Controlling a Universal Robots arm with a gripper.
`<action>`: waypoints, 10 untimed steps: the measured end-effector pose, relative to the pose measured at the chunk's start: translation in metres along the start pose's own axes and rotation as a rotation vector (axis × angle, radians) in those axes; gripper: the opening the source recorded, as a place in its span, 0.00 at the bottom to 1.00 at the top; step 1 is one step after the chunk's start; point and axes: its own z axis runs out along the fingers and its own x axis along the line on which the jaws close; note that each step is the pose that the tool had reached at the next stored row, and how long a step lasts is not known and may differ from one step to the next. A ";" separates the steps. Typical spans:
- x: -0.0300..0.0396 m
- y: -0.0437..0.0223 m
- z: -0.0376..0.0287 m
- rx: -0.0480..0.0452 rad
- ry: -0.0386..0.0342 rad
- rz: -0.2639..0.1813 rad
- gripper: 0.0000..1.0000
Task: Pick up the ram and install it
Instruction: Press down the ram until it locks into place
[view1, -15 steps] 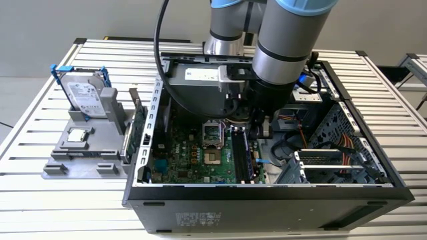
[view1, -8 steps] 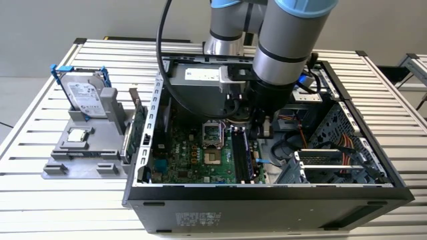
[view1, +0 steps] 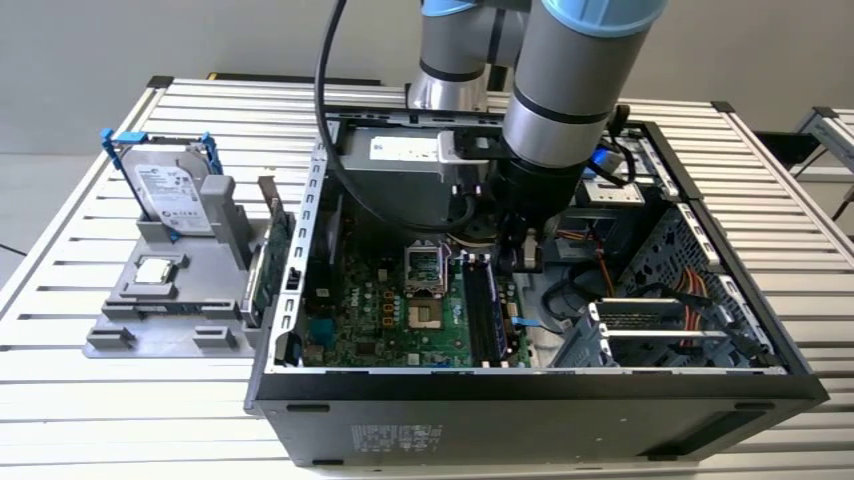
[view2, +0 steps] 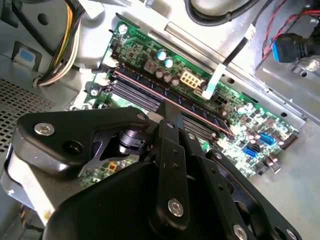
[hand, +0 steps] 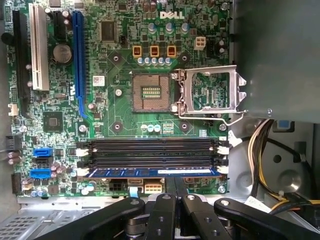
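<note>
- Low in the first wrist view, the gripper (hand: 172, 192) is closed and empty near the ram's middle.
- Ram lies along the nearest slot (hand: 150, 162), apparently so it seats squarely on the motherboard (hand: 115, 100).

**Arm upright, wrist pointing straight down, jaws drawn together**

The arm (view1: 577, 70), with grey tube links and blue joint caps, stands nearly vertical in the exterior view, its dark wrist (view1: 541, 190) pointing straight down. A black cable loops down beside it to the wrist. The gripper (hand: 175, 196) shows black linkage bars in both wrist views; its jaws stand close together, the two slim fingers (hand: 165, 220) nearly parallel and meeting at their tips.
</note>
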 end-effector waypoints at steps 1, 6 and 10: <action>-0.0001 0.0000 0.0006 0.0000 0.0002 0.000 0.00; 0.0000 0.0000 0.0014 0.0000 0.0004 0.000 0.00; 0.0000 0.0000 0.0023 0.0002 -0.0001 0.000 0.00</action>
